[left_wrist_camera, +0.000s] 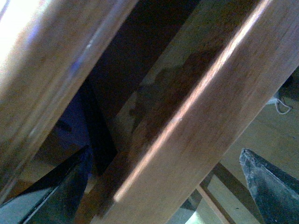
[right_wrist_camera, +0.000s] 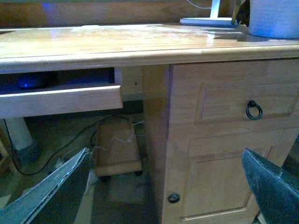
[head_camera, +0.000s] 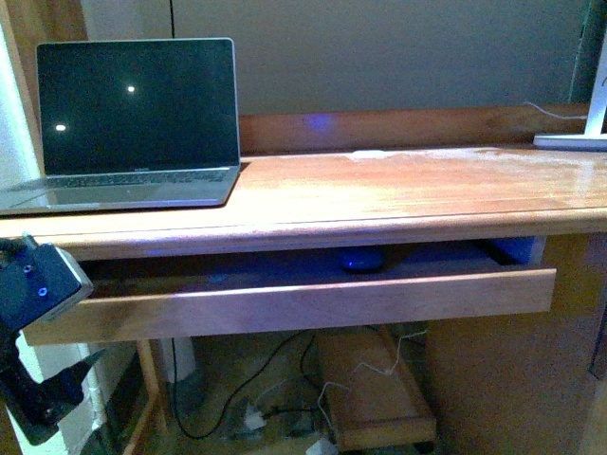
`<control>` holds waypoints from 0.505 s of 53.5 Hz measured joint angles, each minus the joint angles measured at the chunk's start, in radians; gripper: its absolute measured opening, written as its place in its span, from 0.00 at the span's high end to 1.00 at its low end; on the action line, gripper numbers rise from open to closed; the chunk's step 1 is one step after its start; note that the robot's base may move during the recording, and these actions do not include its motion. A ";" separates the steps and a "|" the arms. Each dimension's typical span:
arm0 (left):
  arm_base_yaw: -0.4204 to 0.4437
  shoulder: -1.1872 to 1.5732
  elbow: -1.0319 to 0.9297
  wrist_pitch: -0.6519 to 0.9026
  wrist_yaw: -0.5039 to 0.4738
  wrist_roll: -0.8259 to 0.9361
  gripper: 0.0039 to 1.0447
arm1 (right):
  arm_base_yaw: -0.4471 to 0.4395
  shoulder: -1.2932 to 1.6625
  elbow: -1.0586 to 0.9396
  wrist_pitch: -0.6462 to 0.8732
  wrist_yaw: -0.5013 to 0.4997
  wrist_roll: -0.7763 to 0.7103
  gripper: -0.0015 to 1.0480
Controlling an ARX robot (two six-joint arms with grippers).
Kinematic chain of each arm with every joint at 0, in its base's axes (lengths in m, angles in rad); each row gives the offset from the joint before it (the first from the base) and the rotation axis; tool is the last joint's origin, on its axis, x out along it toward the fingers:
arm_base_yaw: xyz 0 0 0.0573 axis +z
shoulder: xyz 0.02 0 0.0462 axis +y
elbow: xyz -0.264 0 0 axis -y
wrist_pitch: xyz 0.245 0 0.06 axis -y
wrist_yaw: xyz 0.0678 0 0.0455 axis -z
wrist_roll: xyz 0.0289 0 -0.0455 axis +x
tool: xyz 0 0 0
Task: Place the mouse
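Note:
The mouse (head_camera: 362,258) is a small dark blue-grey dome lying inside the pulled-out drawer (head_camera: 294,301) under the desktop. It also shows in the right wrist view as a dark oval mouse (right_wrist_camera: 29,83) behind the drawer front (right_wrist_camera: 60,100). My left gripper (head_camera: 57,393) hangs at the drawer's left end, low and open. In the left wrist view the left gripper (left_wrist_camera: 163,186) is open, with the wooden drawer front (left_wrist_camera: 187,121) running close between its fingers. My right gripper (right_wrist_camera: 163,186) is open and empty, facing the cabinet to the right of the drawer, apart from the mouse.
An open laptop (head_camera: 133,123) stands on the desk (head_camera: 427,190) at the left. A white lamp base (head_camera: 574,140) sits far right. A cabinet door with a ring pull (right_wrist_camera: 253,110) is under the desk's right side. Cables and a wheeled wooden tray (head_camera: 375,389) lie on the floor.

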 joint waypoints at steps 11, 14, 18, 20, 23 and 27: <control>-0.016 0.026 0.086 -0.187 0.010 0.079 0.07 | 0.000 0.000 0.000 0.000 0.000 0.000 0.07; -0.018 0.010 0.095 -0.257 0.010 0.092 0.07 | 0.000 0.000 0.000 0.000 0.000 0.000 0.07; -0.023 -0.020 0.102 -0.378 0.014 0.097 0.07 | 0.000 0.000 0.000 0.000 0.000 0.000 0.07; -0.024 -0.038 0.102 -0.431 0.024 0.097 0.07 | 0.000 0.000 0.000 0.000 0.000 0.000 0.07; -0.026 -0.073 0.091 -0.514 0.050 0.097 0.07 | 0.000 0.000 0.000 0.000 0.000 0.000 0.07; -0.026 -0.129 0.050 -0.581 0.103 0.097 0.07 | 0.000 0.000 0.000 0.000 0.001 0.000 0.07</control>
